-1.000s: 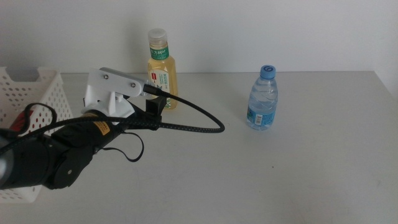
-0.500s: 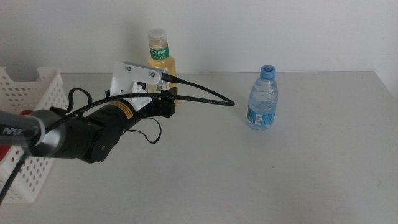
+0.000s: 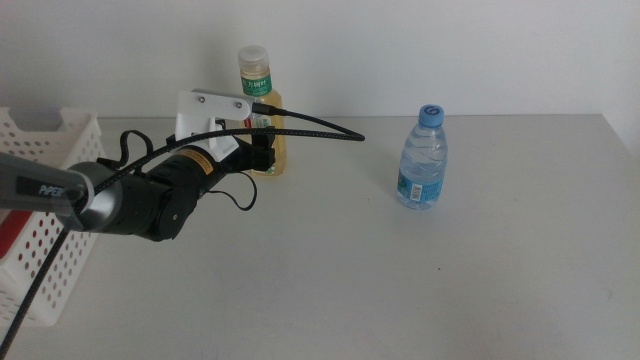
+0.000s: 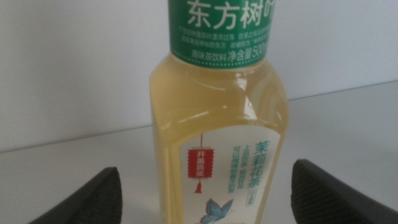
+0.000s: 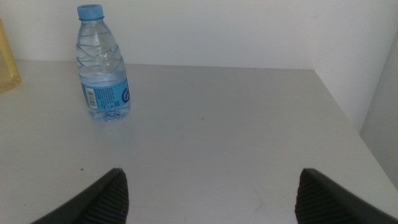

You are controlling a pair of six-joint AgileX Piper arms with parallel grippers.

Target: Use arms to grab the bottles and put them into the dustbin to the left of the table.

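The yellow tea bottle (image 3: 262,100) with a white cap stands upright at the back of the table (image 3: 330,270). My left gripper (image 3: 264,152) reaches in from the left. Its jaws are open, one on each side of the bottle's lower body. In the left wrist view the bottle (image 4: 217,124) fills the gap between the open jaws of the left gripper (image 4: 208,198). The clear blue-capped water bottle (image 3: 423,158) stands upright to the right, and also shows in the right wrist view (image 5: 104,68). My right gripper (image 5: 214,199) is open and empty, well back from it.
The white perforated dustbin (image 3: 55,190) stands at the table's left edge, with something red (image 3: 8,240) showing inside it. The left arm's black cable (image 3: 320,125) arcs out over the table. A white wall runs behind the table.
The left arm has swung from beside the dustbin toward the back of the table. Its gripper has come up to the tea bottle. Both bottles stand where they were.
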